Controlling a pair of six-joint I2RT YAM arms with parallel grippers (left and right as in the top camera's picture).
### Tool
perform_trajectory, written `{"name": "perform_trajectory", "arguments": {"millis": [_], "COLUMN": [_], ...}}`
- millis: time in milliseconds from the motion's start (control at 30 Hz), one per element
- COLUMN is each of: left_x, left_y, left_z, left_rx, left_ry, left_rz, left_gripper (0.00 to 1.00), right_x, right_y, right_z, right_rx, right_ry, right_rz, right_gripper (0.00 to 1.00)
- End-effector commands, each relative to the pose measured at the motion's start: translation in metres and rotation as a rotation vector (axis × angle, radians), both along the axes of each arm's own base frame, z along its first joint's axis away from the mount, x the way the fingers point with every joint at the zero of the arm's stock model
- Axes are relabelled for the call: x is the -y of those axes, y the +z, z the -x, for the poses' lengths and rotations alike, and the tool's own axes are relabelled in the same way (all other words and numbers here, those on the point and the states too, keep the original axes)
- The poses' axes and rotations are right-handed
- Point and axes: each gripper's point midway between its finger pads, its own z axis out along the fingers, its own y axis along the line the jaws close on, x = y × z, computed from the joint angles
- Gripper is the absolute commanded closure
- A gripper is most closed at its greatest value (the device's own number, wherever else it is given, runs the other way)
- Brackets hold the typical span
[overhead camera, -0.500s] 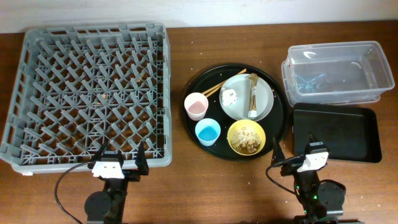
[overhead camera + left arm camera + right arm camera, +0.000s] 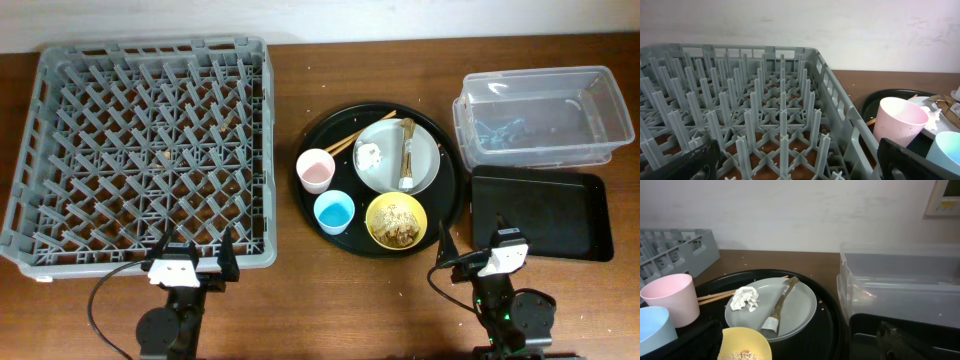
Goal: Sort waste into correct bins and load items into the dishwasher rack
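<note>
Large grey plastic grid crate (image 2: pixel 155 47) lies left on the brown wooden counter (image 2: pixel 290 300). Centre, a round black tray (image 2: pixel 452 205) carries pale round plate (image 2: pixel 428 150) behind, pink cup (image 2: pixel 316 169) left, light-blue cup (image 2: pixel 333 212) and yellow bowl (image 2: pixel 372 215) in front. Right, clear plastic tub (image 2: pixel 535 75) stands behind shallow black rectangular tray (image 2: pixel 560 215).

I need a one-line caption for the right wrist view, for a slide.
Black tray with plate, paper wad, pink cup, blue cup and yellow bowl, beside a clear tub.

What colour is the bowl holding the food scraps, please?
Yellow; the bowl shows best in the overhead view.
</note>
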Motion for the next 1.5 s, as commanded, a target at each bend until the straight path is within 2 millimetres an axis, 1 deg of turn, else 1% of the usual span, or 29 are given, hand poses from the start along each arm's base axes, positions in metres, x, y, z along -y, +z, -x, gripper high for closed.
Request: {"name": "perform_trajectory", "arguments": {"millis": [0, 700, 733, 767, 800, 833, 867, 900, 967, 1000, 1033, 1067, 1100, 1133, 1167, 1200, 1233, 1267, 1300, 1333, 1367, 1400, 1433, 1467], "left_x": [0.000, 0.000, -0.001, -0.001, 0.003, 0.014, 0.027, 0.033, 0.032, 0.030, 0.027, 0.027, 0.028, 0.031, 0.032, 0.033, 0.041, 0.052, 0.061, 0.066, 0.071, 0.074, 0.074, 0.075], "left_y": [-0.003, -0.002, -0.003, -0.003, -0.002, 0.003, 0.020, 0.039, 0.075, 0.084, 0.090, 0.106, 0.119, 0.133, 0.137, 0.140, 0.145, 0.147, 0.148, 0.143, 0.127, 0.120, 0.112, 0.104], "left_z": [0.000, 0.000, 0.000, 0.000, 0.000, 0.001, 0.003, 0.006, 0.013, 0.013, 0.012, 0.007, -0.002, -0.017, -0.025, -0.032, -0.048, -0.058, -0.069, -0.075, -0.084, -0.087, -0.090, -0.095], "left_rx": [-0.006, -0.005, -0.006, -0.005, -0.005, 0.015, 0.084, 0.156, 0.223, 0.197, 0.133, 0.027, -0.062, -0.200, -0.281, -0.362, -0.520, -0.581, -0.628, -0.669, -0.727, -0.751, -0.776, -0.803], "left_ry": [-0.001, -0.001, 0.001, 0.001, -0.020, -0.081, -0.159, -0.198, -0.192, -0.180, -0.163, -0.160, -0.163, -0.177, -0.179, -0.178, -0.217, -0.271, -0.318, -0.346, -0.366, -0.381, -0.380, -0.377], "left_rz": [0.003, 0.002, 0.002, 0.002, 0.004, 0.010, 0.013, 0.012, 0.016, 0.018, 0.020, 0.023, 0.025, 0.033, 0.036, 0.040, 0.061, 0.086, 0.110, 0.128, 0.150, 0.162, 0.165, 0.170], "left_gripper": [0.01, 0.01, 0.01, 0.01, 0.01, 0.01, 0.01, 0.01, 0.01, 0.01, 0.01, 0.01, 0.01, 0.01, 0.01, 0.01, 0.01, 0.01, 0.01, 0.01, 0.01, 0.01, 0.01, 0.01], "right_x": [-0.002, -0.003, -0.007, -0.020, -0.030, -0.038, -0.045, -0.051, -0.055, -0.055, -0.055, -0.056, -0.056, -0.056, -0.056, -0.055, -0.055, -0.055, -0.060, -0.070, -0.073, -0.076, -0.073, -0.066], "right_y": [-0.002, -0.001, -0.001, 0.001, 0.005, 0.006, 0.012, 0.022, 0.061, 0.077, 0.091, 0.105, 0.122, 0.138, 0.142, 0.144, 0.140, 0.140, 0.140, 0.137, 0.119, 0.100, 0.058, 0.012], "right_z": [0.000, 0.000, 0.001, 0.003, 0.006, 0.009, 0.012, 0.015, 0.024, 0.026, 0.024, 0.018, 0.007, -0.009, -0.018, -0.031, -0.051, -0.063, -0.085, -0.097, -0.124, -0.134, -0.146, -0.157], "right_rx": [0.004, 0.007, 0.006, 0.006, 0.014, 0.019, 0.035, 0.054, 0.085, 0.063, -0.002, -0.088, -0.179, -0.300, -0.366, -0.479, -0.619, -0.675, -0.721, -0.764, -0.795, -0.842, -0.942, -1.041], "right_ry": [0.011, 0.011, 0.037, 0.111, 0.173, 0.220, 0.267, 0.302, 0.330, 0.329, 0.326, 0.325, 0.319, 0.311, 0.306, 0.289, 0.278, 0.273, 0.282, 0.322, 0.329, 0.319, 0.235, 0.097], "right_rz": [0.004, 0.004, -0.002, -0.059, -0.075, -0.077, -0.077, -0.076, -0.093, -0.096, -0.109, -0.122, -0.135, -0.153, -0.163, -0.177, -0.197, -0.202, -0.245, -0.312, -0.336, -0.332, -0.284, -0.206], "right_gripper": [0.01, 0.02, 0.01, 0.02, 0.02, 0.01, 0.01, 0.02, 0.02, 0.02, 0.02, 0.01, 0.02, 0.02, 0.02, 0.02, 0.02, 0.02, 0.02, 0.02, 0.02, 0.02, 0.10, 0.16]}}
